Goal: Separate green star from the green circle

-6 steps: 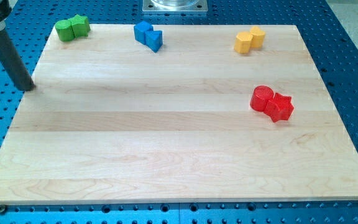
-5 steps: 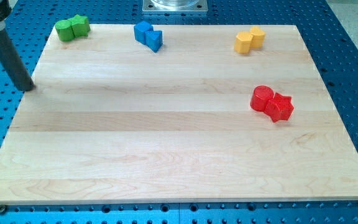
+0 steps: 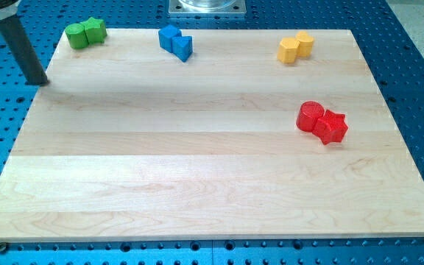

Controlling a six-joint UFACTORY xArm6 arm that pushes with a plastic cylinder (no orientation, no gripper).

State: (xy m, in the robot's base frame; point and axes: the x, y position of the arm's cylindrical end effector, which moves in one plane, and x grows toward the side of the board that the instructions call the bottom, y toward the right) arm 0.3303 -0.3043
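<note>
The green star (image 3: pixel 93 29) and the green circle (image 3: pixel 76 35) sit touching each other at the board's top left corner, the circle on the view's left. My tip (image 3: pixel 40 82) is at the board's left edge, below and left of the green pair, well apart from them.
A blue pair of blocks (image 3: pixel 176 42) lies at the top middle, a yellow pair (image 3: pixel 296 47) at the top right, and a red circle (image 3: pixel 310 115) touching a red star (image 3: pixel 332 126) at the right. The wooden board (image 3: pixel 197 162) rests on a blue perforated table.
My tip has moved up and slightly right along the board's left edge, closer to the green pair. No block has moved.
</note>
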